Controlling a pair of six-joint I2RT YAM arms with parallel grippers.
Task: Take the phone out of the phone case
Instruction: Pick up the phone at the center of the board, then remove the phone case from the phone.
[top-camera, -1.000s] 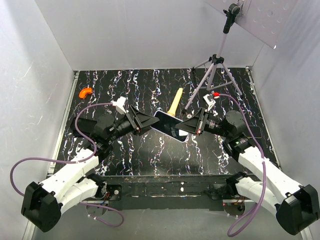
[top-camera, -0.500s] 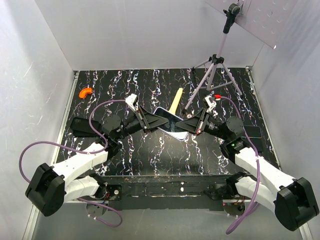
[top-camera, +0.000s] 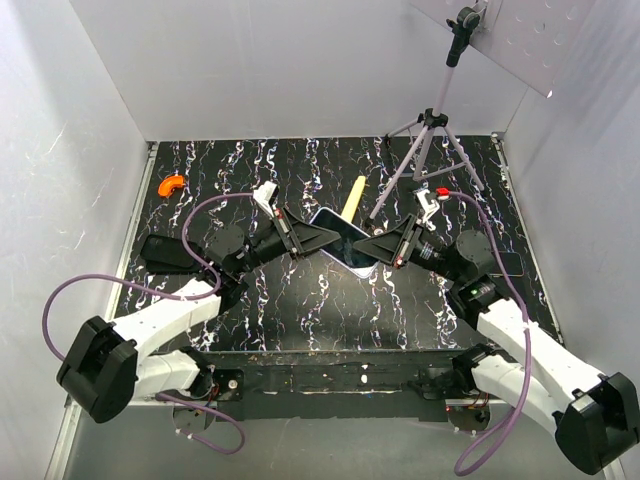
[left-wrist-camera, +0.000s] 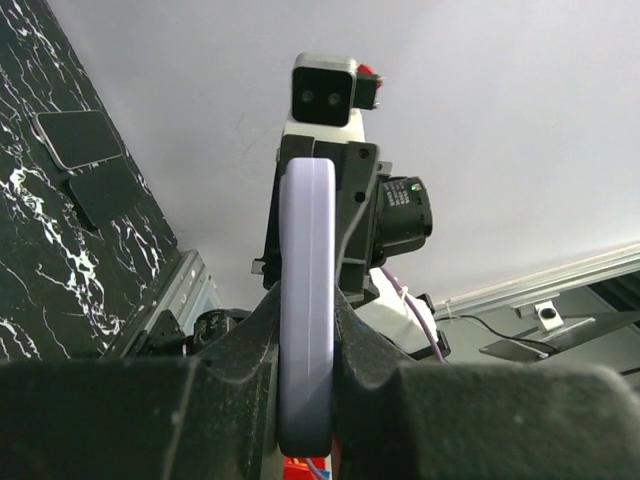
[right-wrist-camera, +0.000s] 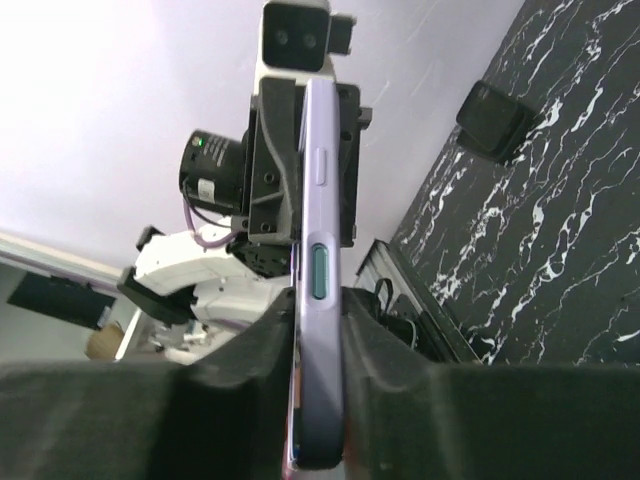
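Observation:
The phone (top-camera: 345, 240), with a black screen and a pale lavender rim, hangs tilted above the middle of the table between both grippers. My left gripper (top-camera: 322, 238) is shut on its left end, and the lavender edge (left-wrist-camera: 305, 260) sits tight between the black fingers. My right gripper (top-camera: 368, 250) is opening around the opposite end. Its fingers are loosening their hold on both faces of the phone (right-wrist-camera: 318, 250). A matte black rectangle that looks like the phone case (top-camera: 160, 252) lies flat at the table's left and also shows as the dark rectangle (right-wrist-camera: 493, 120) in the right wrist view.
A grey tripod (top-camera: 430, 150) stands at the back right, with a cream-yellow stick (top-camera: 351, 198) lying beside it. An orange curved piece (top-camera: 171, 185) sits at the back left. Two dark flat rectangles (left-wrist-camera: 85, 160) lie at the table's right side by the right arm.
The left arm swung forward and its jaws closed on the phone's left end. The phone shifted slightly toward the back. The right gripper stayed on its end.

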